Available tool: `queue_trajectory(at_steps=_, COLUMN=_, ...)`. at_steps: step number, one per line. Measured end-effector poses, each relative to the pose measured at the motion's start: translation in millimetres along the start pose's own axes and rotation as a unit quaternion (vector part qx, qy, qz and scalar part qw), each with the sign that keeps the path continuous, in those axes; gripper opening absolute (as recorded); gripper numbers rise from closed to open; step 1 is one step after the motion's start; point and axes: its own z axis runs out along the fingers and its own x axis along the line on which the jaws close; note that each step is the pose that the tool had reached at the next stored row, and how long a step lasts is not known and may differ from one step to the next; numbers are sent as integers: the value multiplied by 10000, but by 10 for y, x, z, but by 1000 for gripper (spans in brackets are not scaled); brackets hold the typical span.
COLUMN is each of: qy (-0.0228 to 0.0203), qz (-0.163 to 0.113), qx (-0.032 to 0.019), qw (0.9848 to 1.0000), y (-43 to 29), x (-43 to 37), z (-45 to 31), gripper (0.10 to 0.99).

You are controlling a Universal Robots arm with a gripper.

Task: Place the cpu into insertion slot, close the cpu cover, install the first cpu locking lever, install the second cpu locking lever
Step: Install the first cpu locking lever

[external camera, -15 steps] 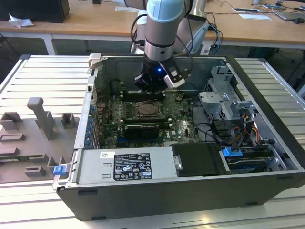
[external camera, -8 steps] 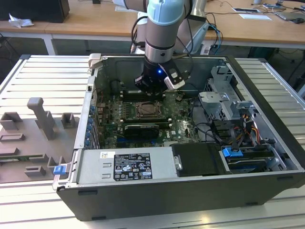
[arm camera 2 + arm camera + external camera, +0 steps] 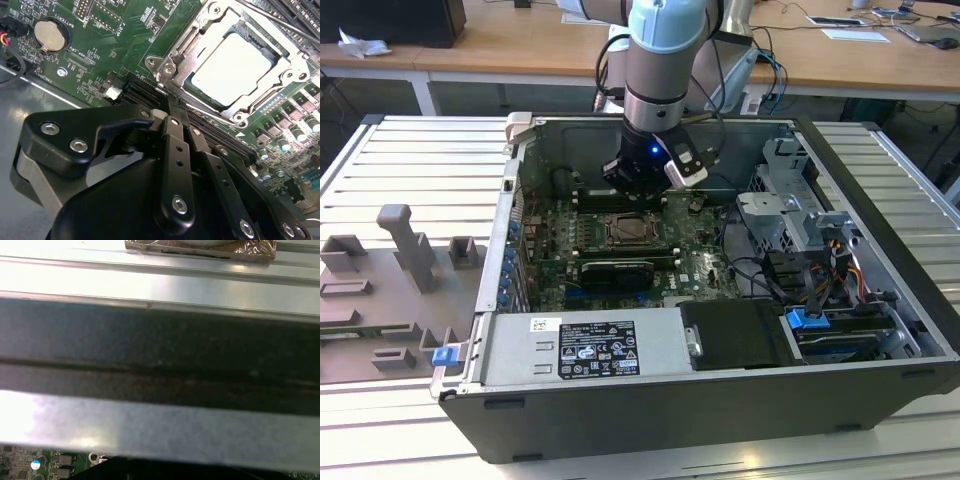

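Green circuit board (image 3: 105,45) fills much of what we see in the second wrist view, and right there sits the cpu (image 3: 231,70), pale and flat, lying in the insertion slot (image 3: 186,76). The cpu cover (image 3: 176,47) is down around it, its silvery frame ringing the chip, and a thin lever rod (image 3: 272,22) runs across one corner. Close by we catch a round coin battery (image 3: 49,34) on the board and a long black slot (image 3: 145,92) between the socket and the gripper (image 3: 172,107). The gripper's black fingers (image 3: 176,150) come together at their tips with nothing between them, and they hang just beside the socket's edge, not touching the chip as far as we can tell.

From the exterior view we get the wider scene: the arm (image 3: 665,60) reaches down into the open computer case (image 3: 620,400), its gripper (image 3: 645,180) low over the board just behind the socket (image 3: 628,232). We also see the power supply box (image 3: 585,345) along the near wall, a drive cage (image 3: 790,215) towards the exterior view's right, and a grey fixture tray (image 3: 390,280) on the slatted table (image 3: 410,160) at the exterior view's left.

Over in the first wrist view we look across a dark case wall (image 3: 160,350) to bright metal slats (image 3: 160,285), with a sliver of board (image 3: 30,465) showing.
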Motion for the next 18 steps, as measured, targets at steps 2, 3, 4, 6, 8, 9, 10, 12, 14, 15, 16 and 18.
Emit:
queue_trajectory(at_steps=2, qy=1, qz=0, qx=8, qw=10000, y=0, x=0, z=-2, gripper=106)
queue_trajectory(at_steps=3, qy=1, qz=0, qx=7, qw=10000, y=0, x=0, z=-2, gripper=106)
queue_trajectory(at_steps=4, qy=0, qz=0, qx=9, qw=10000, y=0, x=0, z=-2, gripper=106)
queue_trajectory(at_steps=6, qy=1, qz=0, qx=21, qw=10000, y=0, x=0, z=-1, gripper=106)
queue_trajectory(at_steps=8, qy=4, qz=1, qx=42, qw=10000, y=-1, x=0, z=2, gripper=106)
queue_trajectory(at_steps=9, qy=5, qz=1, qx=47, qw=10000, y=-1, x=0, z=4, gripper=106)
queue_trajectory(at_steps=10, qy=5, qz=1, qx=52, qw=10000, y=-1, x=0, z=5, gripper=106)
queue_trajectory(at_steps=12, qy=5, qz=1, qx=59, qw=10000, y=-1, x=0, z=6, gripper=106)
queue_trajectory(at_steps=14, qy=3, qz=1, qx=57, qw=10000, y=0, x=-1, z=1, gripper=106)
queue_trajectory(at_steps=15, qy=3, qz=1, qx=57, qw=10000, y=1, x=-1, z=-1, gripper=106)
queue_trajectory(at_steps=16, qy=3, qz=0, qx=56, qw=10000, y=1, x=-1, z=-1, gripper=106)
queue_trajectory(at_steps=18, qy=4, qz=1, qx=59, qw=10000, y=0, x=0, z=-4, gripper=106)
